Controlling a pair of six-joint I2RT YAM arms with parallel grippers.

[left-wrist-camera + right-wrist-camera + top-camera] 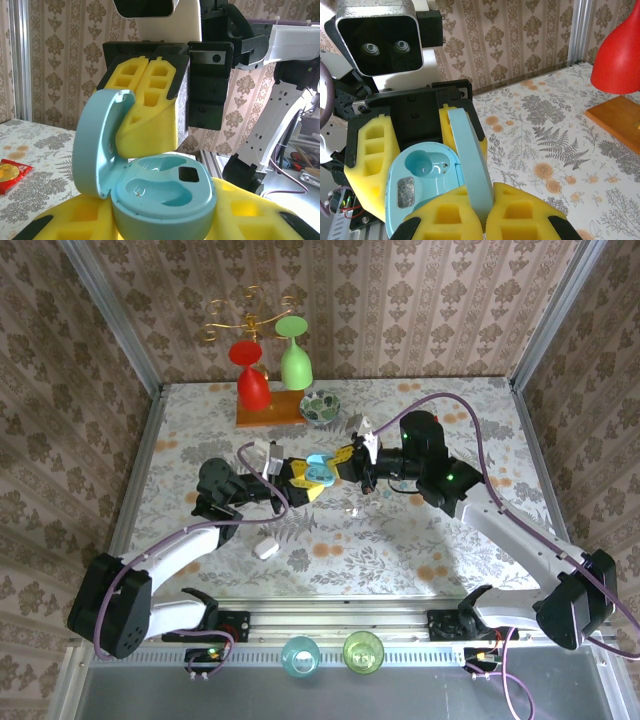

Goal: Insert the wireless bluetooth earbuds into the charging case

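The light blue charging case is held above the table's middle. My left gripper has its base between yellow foam fingers. Both wells are empty, and the lid stands open. My right gripper is shut on the lid's edge; its fingers reach down behind the lid in the left wrist view. In the top view the left gripper and right gripper meet at the case. A tiny whitish speck lies on the table below them, too small to tell as an earbud.
A white pebble-shaped case lies near the left arm. At the back stand a wooden rack with red and green glasses, and a patterned bowl. Two cups sit by the arm bases. A red packet lies on the table.
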